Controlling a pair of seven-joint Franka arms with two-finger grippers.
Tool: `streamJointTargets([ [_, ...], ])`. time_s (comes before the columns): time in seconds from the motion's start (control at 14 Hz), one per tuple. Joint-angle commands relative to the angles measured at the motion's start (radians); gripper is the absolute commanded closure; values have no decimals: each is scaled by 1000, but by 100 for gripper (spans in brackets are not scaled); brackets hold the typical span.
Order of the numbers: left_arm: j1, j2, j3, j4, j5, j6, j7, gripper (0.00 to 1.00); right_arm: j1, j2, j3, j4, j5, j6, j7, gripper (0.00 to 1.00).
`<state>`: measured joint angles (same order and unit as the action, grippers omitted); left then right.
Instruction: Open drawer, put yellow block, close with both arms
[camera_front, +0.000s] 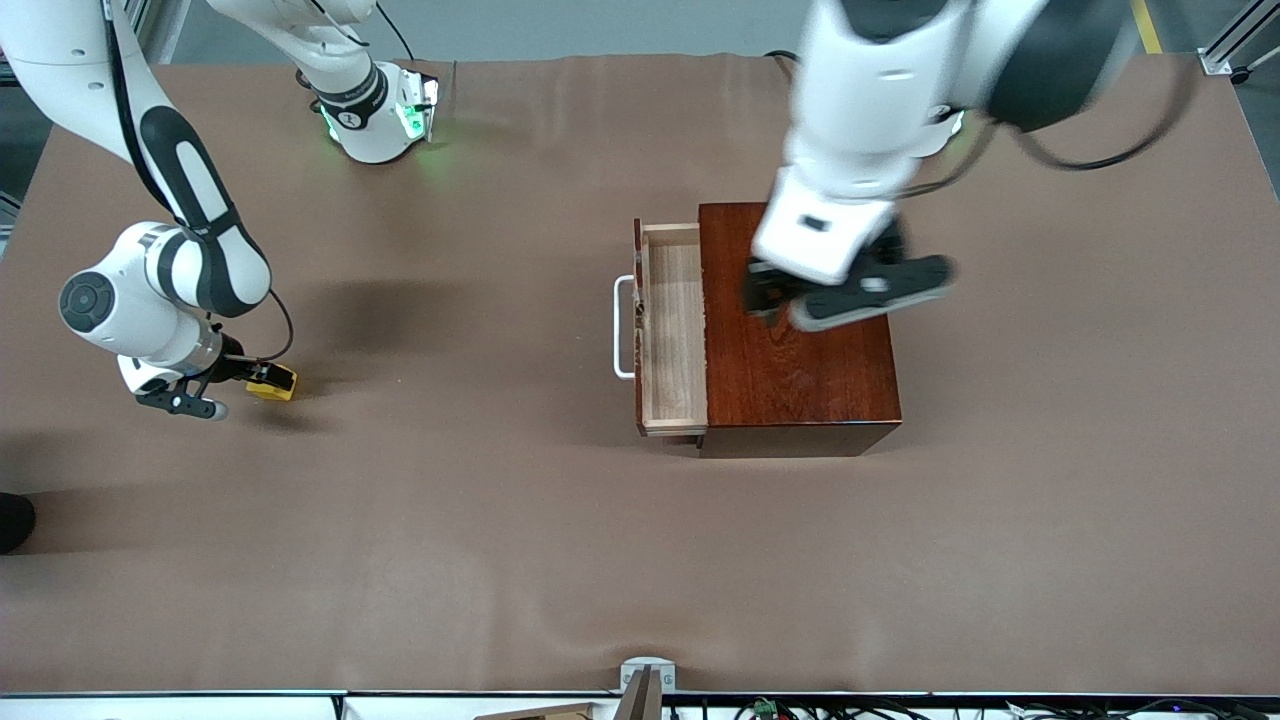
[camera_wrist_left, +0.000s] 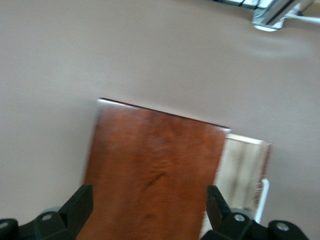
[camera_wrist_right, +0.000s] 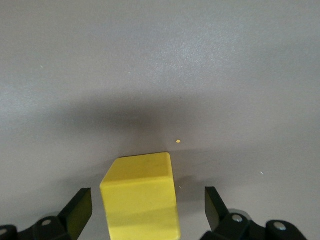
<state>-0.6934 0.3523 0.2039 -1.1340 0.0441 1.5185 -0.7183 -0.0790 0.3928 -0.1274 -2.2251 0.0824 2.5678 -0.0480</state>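
At the frame's lower left, the right gripper (camera_front: 262, 378) straddles the yellow block (camera_front: 272, 383) on the desk (camera_front: 500, 520), fingers (camera_wrist_right: 216, 205) spread, gaps showing. Centre frame, the drawer (camera_front: 672, 330) stands open; the left gripper (camera_front: 770, 300) hovers wide-open over the wooden box (camera_front: 800, 370).

You have a bright yellow block (camera_front: 273, 381), plain-faced, between the black fingers (camera_wrist_right: 79, 210) of the right pincer (camera_front: 262, 380), with one tiny yellow speck on the table beside it. You see a dull brown table (camera_front: 500, 520) cover, plain and faintly creased. Under the black left pincer (camera_front: 762, 300) you find a glossy reddish-brown wooden box (camera_front: 800, 380) with darker grain streaks. Its drawer (camera_front: 672, 330) shows pale light wood inside with fine lengthwise grain, a dark reddish front and a white bar handle (camera_front: 622, 328). Your arms are white with dark grey joint sections; the right arm's base (camera_front: 385, 115) glows green.
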Motion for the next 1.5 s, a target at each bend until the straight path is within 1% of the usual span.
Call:
streamJointTargets([
  [0.0, 76, -85, -9, -38, 2, -76, 94, 0, 18, -9, 0, -27, 16, 11, 10, 35],
  [0.07, 109, -102, -9, -38, 2, -108, 135, 0, 22, -11, 0, -27, 16, 8, 11, 50],
  [0.14, 145, -111, -9, -39, 3, -113, 196, 0, 22, -12, 2, -28, 16, 5, 13, 65],
  [0.29, 201, -142, -8, -41, 3, -120, 269, 0, 22, -28, 2, -27, 16, -23, 10, 71],
  [0.43, 279, -174, -14, -52, 2, -126, 383, 0, 24, -67, 3, -24, 16, -79, 11, 73],
  [0.57, 352, -206, -20, -76, 0, -136, 492, 0, 31, -106, 3, -18, 16, -133, 11, 73],
  [0.71, 388, -236, -20, -116, 0, -135, 520, 0, 39, -153, 3, -1, 16, -211, 13, 73],
  [0.86, 432, -284, -37, -200, 2, -114, 523, 0, 42, -187, 3, 45, 17, -331, 13, 73],
  [0.93, 484, -315, -75, -248, -1, -94, 527, 0, 42, -205, 3, 67, 17, -387, 13, 73],
  [1.07, 673, -341, -257, -297, -4, -81, 543, 0, 42, -244, 2, 111, 17, -487, 16, 73],
  [1.14, 704, -355, -296, -317, -1, -80, 543, 0, 44, -265, 3, 125, 17, -530, 17, 72],
  [1.28, 713, -401, -296, -386, -1, -58, 546, 0, 44, -310, 3, 156, 17, -612, 19, 72],
  [1.35, 718, -433, -296, -432, -3, -17, 546, 0, 44, -314, 3, 189, 17, -668, 19, 72],
  [1.43, 713, -443, -296, -441, -3, -11, 545, 0, 44, -316, 3, 224, 17, -728, 19, 72],
])
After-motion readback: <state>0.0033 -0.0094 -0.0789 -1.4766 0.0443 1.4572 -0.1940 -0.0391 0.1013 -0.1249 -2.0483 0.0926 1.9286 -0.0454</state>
